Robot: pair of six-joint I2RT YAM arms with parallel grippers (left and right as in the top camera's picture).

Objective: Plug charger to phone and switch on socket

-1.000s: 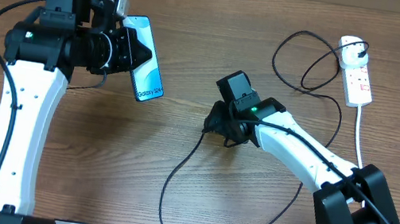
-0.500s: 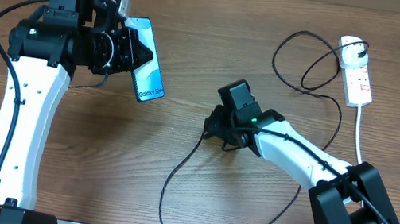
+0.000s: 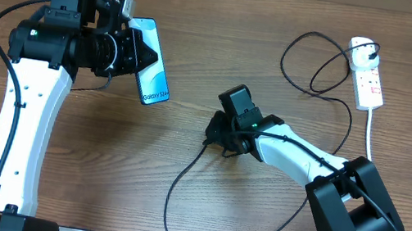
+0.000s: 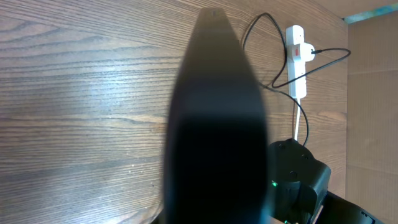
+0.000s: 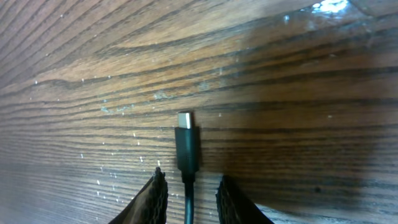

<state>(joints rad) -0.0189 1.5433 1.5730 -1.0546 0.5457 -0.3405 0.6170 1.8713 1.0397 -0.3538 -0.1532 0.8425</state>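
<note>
The phone [image 3: 151, 72], its blue screen lit, hangs above the table at the left with my left gripper [image 3: 134, 56] shut on it. In the left wrist view the phone [image 4: 214, 124] is a dark slab filling the middle. The charger's black cable [image 3: 183, 182] loops over the table, and its connector tip [image 5: 186, 140] lies flat on the wood. My right gripper [image 3: 216, 132] is down at that tip. Its jaws [image 5: 189, 177] straddle the cable just behind the connector, with a gap on each side. The white socket [image 3: 367, 75] lies at the far right with the white plug [image 3: 363, 51] in it.
The socket's thick white cord [image 3: 371, 137] runs down the right side toward the right arm's base [image 3: 354, 226]. A loop of black cable [image 3: 314, 62] lies left of the socket. The socket [image 4: 297, 59] also shows in the left wrist view.
My right gripper has shifted slightly left and its jaws have narrowed around the cable behind the connector. The left arm and phone have stayed put.
</note>
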